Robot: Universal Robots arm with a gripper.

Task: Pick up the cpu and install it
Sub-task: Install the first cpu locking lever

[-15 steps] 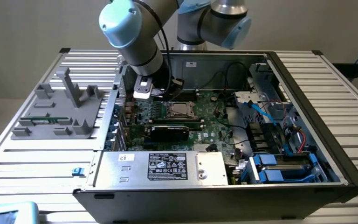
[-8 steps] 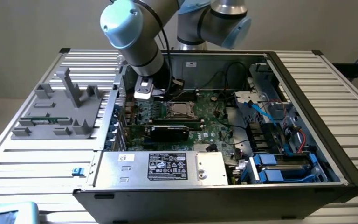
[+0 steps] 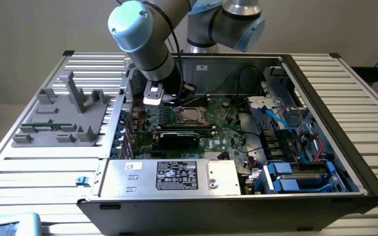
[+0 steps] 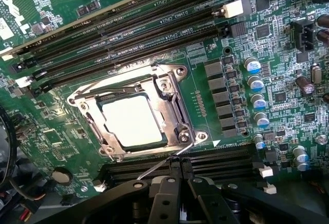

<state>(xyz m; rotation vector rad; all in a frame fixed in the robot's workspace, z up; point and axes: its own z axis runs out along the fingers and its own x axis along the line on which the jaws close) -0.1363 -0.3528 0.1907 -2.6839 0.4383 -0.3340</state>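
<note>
The cpu (image 4: 132,120), a flat square chip with a shiny silver top, lies inside the metal socket frame (image 4: 169,93) on the green motherboard. In the exterior view the cpu (image 3: 192,116) sits in its socket near the middle of the open computer case. My gripper (image 4: 180,166) is shut with nothing between its fingers, its tips hovering just beside the socket frame's edge, close to a thin wire lever (image 4: 164,163). In the exterior view my gripper (image 3: 157,101) hangs over the board toward the exterior view's left of the socket.
A black expansion card (image 3: 179,138) stands in front of the socket. A silver box with a black label (image 3: 169,177) fills the left part of the case front. Long memory slots (image 4: 128,31) run beside the socket. A grey fixture (image 3: 64,115) sits on the slatted table at the exterior view's left.
</note>
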